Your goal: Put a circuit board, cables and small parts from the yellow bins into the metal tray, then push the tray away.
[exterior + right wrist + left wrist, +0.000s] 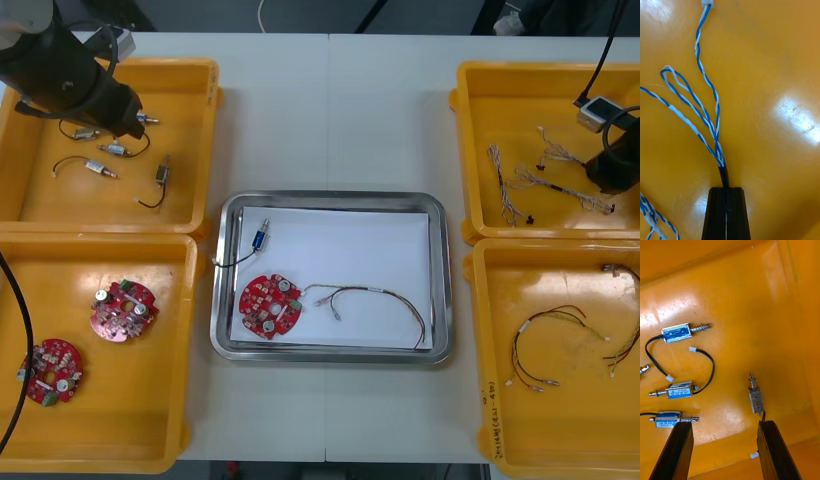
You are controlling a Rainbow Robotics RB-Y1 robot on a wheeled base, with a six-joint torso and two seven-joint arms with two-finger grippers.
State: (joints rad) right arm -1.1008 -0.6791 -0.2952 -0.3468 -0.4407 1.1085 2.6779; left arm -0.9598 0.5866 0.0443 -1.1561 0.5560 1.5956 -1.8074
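Metal tray (380, 240) holds a wire harness at right.

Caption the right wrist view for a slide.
Right tool shut on the black-sleeved end of a twisted blue and white cable in a yellow bin.

bright overhead light, glare on bins (797, 120)

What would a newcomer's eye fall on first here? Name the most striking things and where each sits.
The metal tray in the middle stands out, its white inside holding a red circuit board. In the far right yellow bin the right claw is shut on a twisted blue and white cable; the left claw hangs open over small metal parts in the far left bin.
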